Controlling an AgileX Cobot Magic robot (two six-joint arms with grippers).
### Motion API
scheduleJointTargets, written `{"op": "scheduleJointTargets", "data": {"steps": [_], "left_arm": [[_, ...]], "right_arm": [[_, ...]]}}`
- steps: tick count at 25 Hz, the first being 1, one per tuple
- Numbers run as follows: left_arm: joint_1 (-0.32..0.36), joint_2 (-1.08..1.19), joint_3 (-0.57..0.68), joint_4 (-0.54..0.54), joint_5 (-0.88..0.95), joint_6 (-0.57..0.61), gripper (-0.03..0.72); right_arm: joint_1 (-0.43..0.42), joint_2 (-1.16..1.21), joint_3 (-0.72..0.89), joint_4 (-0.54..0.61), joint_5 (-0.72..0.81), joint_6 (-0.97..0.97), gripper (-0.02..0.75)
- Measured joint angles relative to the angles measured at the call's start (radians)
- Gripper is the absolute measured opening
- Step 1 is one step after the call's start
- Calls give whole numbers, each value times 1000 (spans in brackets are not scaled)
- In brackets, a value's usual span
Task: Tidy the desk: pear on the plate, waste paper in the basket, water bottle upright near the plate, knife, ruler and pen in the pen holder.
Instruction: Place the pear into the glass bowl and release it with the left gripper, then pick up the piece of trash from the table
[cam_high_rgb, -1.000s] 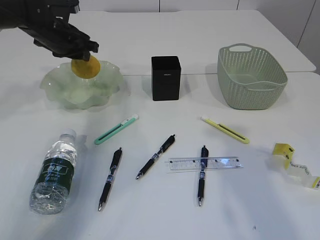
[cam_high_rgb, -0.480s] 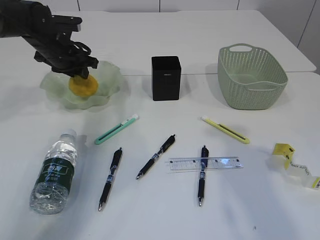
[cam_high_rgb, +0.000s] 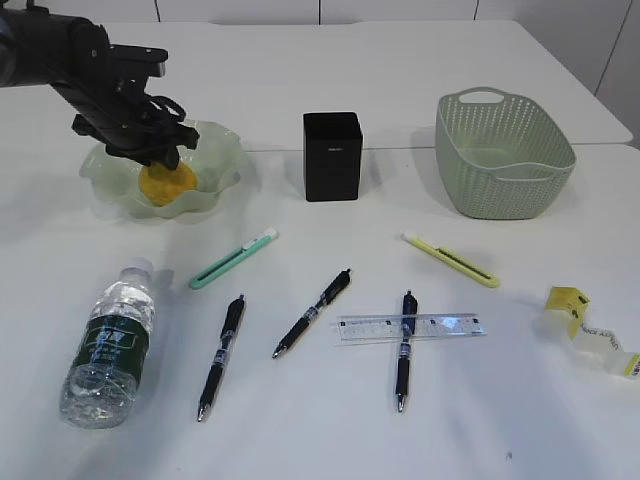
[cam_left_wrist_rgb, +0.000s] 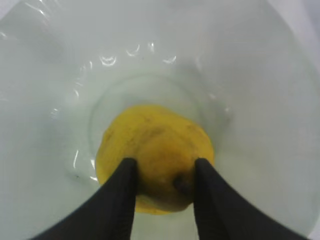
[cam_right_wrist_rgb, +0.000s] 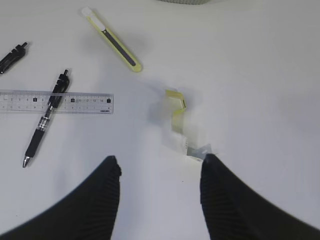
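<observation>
The left gripper (cam_left_wrist_rgb: 162, 172) reaches down into the plate (cam_high_rgb: 225, 160), fingers pinching the pear (cam_left_wrist_rgb: 155, 155); right gripper (cam_right_wrist_rgb: 160, 167) hovers spread.

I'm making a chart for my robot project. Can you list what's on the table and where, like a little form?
pear: in the plate, pinched by the left gripper
right gripper: open above the waste paper
water bottle: lying on its side, front left
pen holder: upright in the middle, back
basket: back right
ruler: lying across one pen
knives: one green, one yellow, flat on the desk
</observation>
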Motion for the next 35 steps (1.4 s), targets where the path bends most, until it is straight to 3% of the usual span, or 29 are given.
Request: {"op": "scheduleJointTargets", "data": {"steps": [2, 7, 10, 17, 24, 28, 35], "left_arm": [[0, 0, 0, 0, 0, 0, 281], [0, -4, 0, 0, 16, 0, 486], [0, -33, 0, 0, 22, 0, 530], [0, -169, 0, 0, 54, 0, 541], [12, -295, 0, 46, 299, 7, 524], [66, -320, 9, 47, 441, 23, 521], [154, -494, 274, -8, 450, 65, 519]], "right_arm": [[0, 0, 0, 0, 0, 0, 387], [0, 0, 0, 0, 0, 0, 387], [0, 0, 0, 0, 0, 0, 387], [0, 0, 0, 0, 0, 0, 386], [0, 0, 0, -2, 0, 0, 386], [0, 0, 0, -16, 0, 0, 387], [0, 41, -1, -39, 10, 0, 386]]}}
